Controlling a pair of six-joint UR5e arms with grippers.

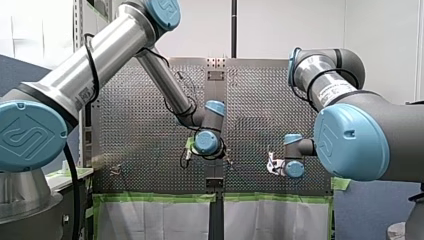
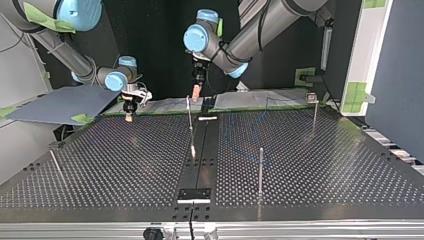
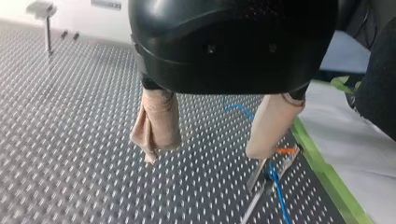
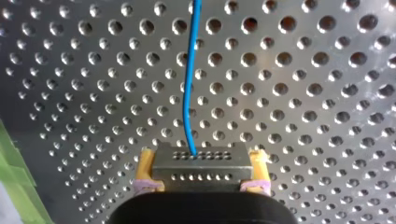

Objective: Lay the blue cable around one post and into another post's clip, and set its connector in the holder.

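Top view, L to R, over the perforated table point(image 2: 100, 165):

1) a thin rod point(image 2: 55, 164); leaning, near the table's left edge; well apart from everything else.

2) our right gripper point(image 2: 129, 116); over the table's far-left part. In the right wrist view its yellow pads point(image 4: 147, 170) are clenched on the two ends of a metal connector point(image 4: 201, 161) w/ two rows of small holes, so it is grasping the connector.

3) the blue cable point(image 4: 189, 93); leaves the connector's upper row at about mid-length and runs ahead of the gripper over the perforations. In the top view we see it only as a faint line on the table's right half.

4) the centre post point(image 2: 190, 125); upright on the dark middle strip.

5) our left gripper point(image 2: 196, 92); above and just behind that post. Its beige pads point(image 3: 156, 123) are spread apart w/ nothing between them, so it is released. In the left wrist view a stretch of cable lies on the table beside one pad, next to a metal piece point(image 3: 261, 175) w/ an orange tip; we cannot tell if they touch.

6) a black fixture point(image 2: 194, 194) w/ a pale front bar; at the strip's near end.

7) a plain post point(image 2: 260, 170); upright, right of the strip.

8) a clip post point(image 2: 314, 112); upright, far right, w/ a block-shaped head.
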